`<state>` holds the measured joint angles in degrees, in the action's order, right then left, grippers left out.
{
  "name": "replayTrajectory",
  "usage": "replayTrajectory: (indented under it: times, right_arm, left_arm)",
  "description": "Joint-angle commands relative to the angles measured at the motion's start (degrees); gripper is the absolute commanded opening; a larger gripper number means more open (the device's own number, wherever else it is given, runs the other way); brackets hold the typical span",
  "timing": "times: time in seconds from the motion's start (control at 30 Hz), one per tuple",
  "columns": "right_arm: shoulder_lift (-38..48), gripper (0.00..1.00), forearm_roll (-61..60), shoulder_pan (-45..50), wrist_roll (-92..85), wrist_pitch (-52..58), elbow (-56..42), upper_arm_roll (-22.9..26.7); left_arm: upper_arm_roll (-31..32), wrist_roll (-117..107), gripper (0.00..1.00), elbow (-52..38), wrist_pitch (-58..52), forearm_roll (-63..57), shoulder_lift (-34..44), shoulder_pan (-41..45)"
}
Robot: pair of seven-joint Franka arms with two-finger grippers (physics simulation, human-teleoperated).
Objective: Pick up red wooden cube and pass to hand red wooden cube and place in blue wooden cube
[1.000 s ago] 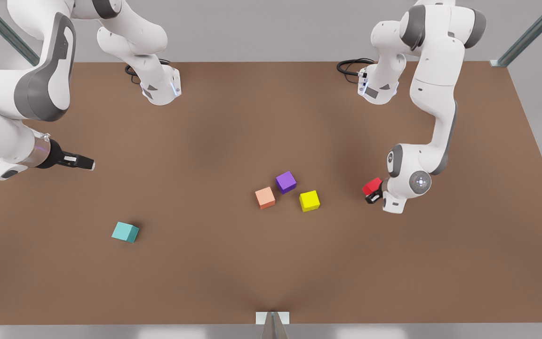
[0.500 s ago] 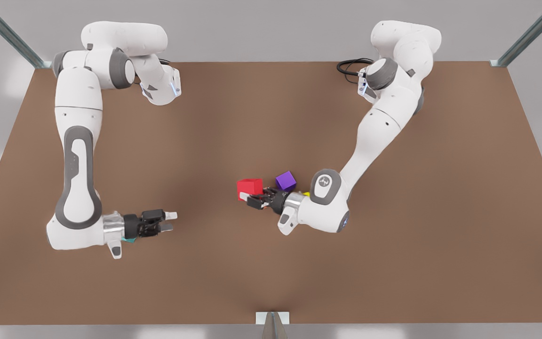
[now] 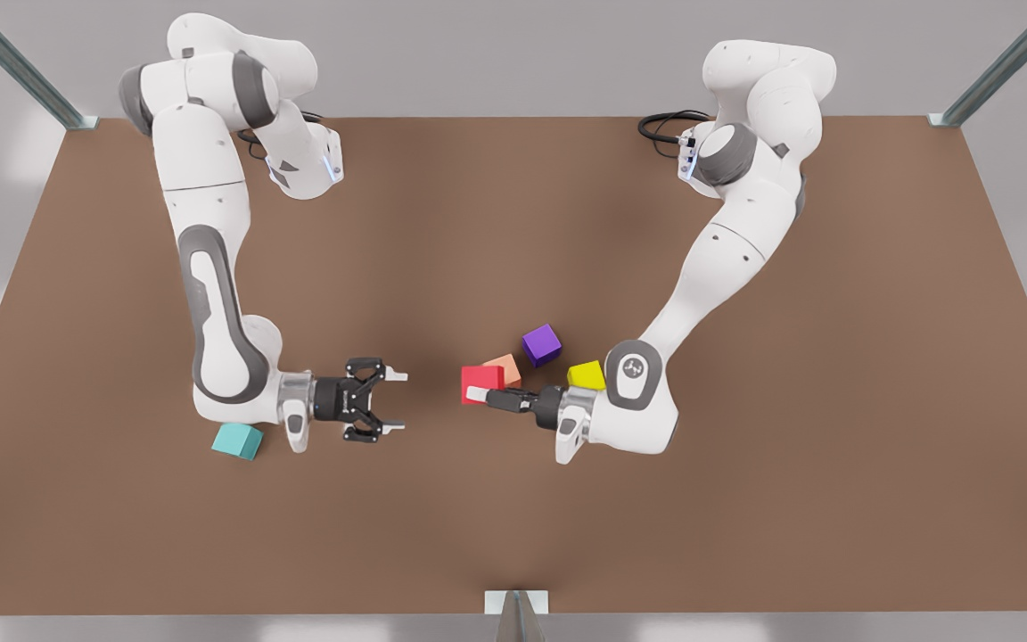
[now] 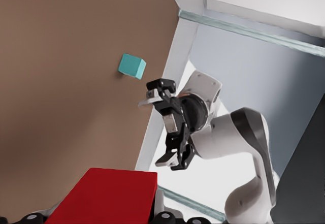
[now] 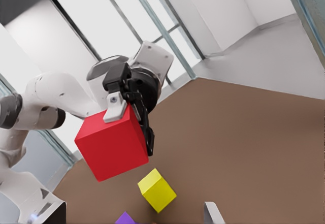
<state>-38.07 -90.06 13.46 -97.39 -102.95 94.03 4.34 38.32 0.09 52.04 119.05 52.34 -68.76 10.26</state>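
Front view has the hand (image 3: 396,402) spread open near the desk's (image 3: 513,223) middle, facing a plain, bright red cube (image 3: 481,383) pinched in the left gripper (image 3: 480,395). The blue cube (image 3: 238,440) lies by the hand's wrist. Right wrist view shows the red cube held above the desk.

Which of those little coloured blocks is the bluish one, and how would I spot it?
Start at the brown table and follow the white arm on the front view's left down to its wrist. The small teal wooden cube lies just below that wrist. It is the only bluish block and lies alone, far from the clustered others.
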Motion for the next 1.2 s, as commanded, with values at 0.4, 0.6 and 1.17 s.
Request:
replayTrajectory:
  times: [0.4, 0.6, 1.17]
  right_arm:
    - [0.89, 0.99, -10.57, 0.26, -45.61, -2.87, 2.21, -6.54]
    - [0.72, 0.99, -11.1, 0.17, -45.61, -2.78, 2.82, -7.95]
    - [-2.1, 0.99, -13.12, 1.05, -45.43, -3.57, 2.03, -9.62]
  left_arm:
    - [0.35, 24.43, 0.49, -0.01, 4.08, 3.65, -0.41, 0.91]
    - [0.35, 24.34, 0.49, -0.01, 4.26, 3.91, -0.32, 0.99]
    - [0.35, 24.25, 0.49, -0.01, 8.74, 4.09, -0.32, 3.54]
